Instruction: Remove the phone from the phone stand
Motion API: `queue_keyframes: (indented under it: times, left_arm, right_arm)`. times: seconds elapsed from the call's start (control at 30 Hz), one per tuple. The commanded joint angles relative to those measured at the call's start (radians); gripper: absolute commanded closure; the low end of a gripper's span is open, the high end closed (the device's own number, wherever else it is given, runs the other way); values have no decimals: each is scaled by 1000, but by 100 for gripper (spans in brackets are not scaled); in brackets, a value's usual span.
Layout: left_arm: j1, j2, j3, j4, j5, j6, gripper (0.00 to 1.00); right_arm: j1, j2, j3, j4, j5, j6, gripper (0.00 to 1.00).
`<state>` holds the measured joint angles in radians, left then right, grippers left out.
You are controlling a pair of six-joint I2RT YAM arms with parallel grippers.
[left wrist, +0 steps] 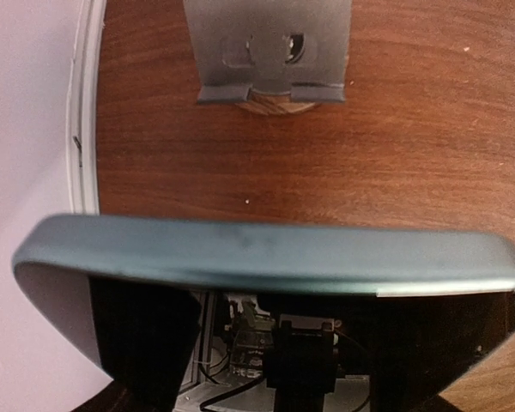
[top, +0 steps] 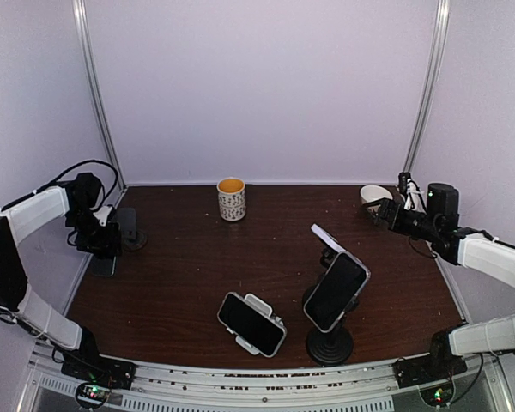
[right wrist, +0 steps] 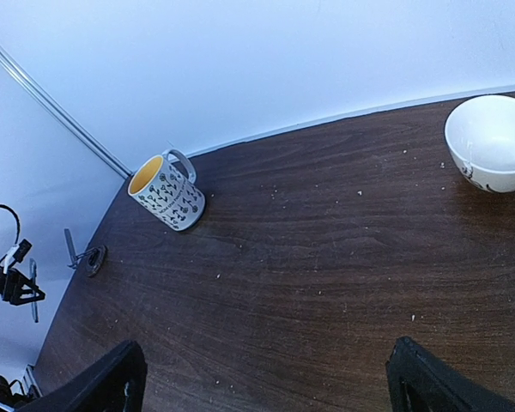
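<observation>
My left gripper [top: 101, 243] is at the far left of the table, shut on a phone [top: 103, 264]. In the left wrist view the phone's grey-blue edge [left wrist: 266, 257] spans the frame with its dark screen below, and it hides my fingers. The empty grey phone stand [left wrist: 270, 51] with a round wooden base stands on the table just beyond the phone, apart from it. It also shows in the top view [top: 129, 227]. My right gripper [top: 386, 212] is open and empty at the back right; it also shows in the right wrist view [right wrist: 270, 386], above bare table.
A patterned mug [top: 232, 199] with a yellow inside stands at the back centre. A white bowl [top: 375, 196] sits beside my right gripper. Near the front, one phone rests on a white stand [top: 251, 323] and another on a black stand [top: 335, 292].
</observation>
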<state>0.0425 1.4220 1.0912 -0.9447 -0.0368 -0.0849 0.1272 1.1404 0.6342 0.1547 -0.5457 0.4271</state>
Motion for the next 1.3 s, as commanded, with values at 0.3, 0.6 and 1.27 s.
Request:
queue_keyframes:
  times: [0.3, 0.6, 1.27]
  left_arm:
    - [3, 194, 1, 61, 0, -5, 52]
    - [3, 256, -56, 116, -31, -11, 50]
    - [5, 341, -38, 112, -45, -18, 22]
  right_arm:
    - [-6, -37, -10, 17, 15, -6, 0]
    - [-6, -27, -7, 16, 19, -8, 0]
    - [-6, -42, -3, -7, 52, -25, 0]
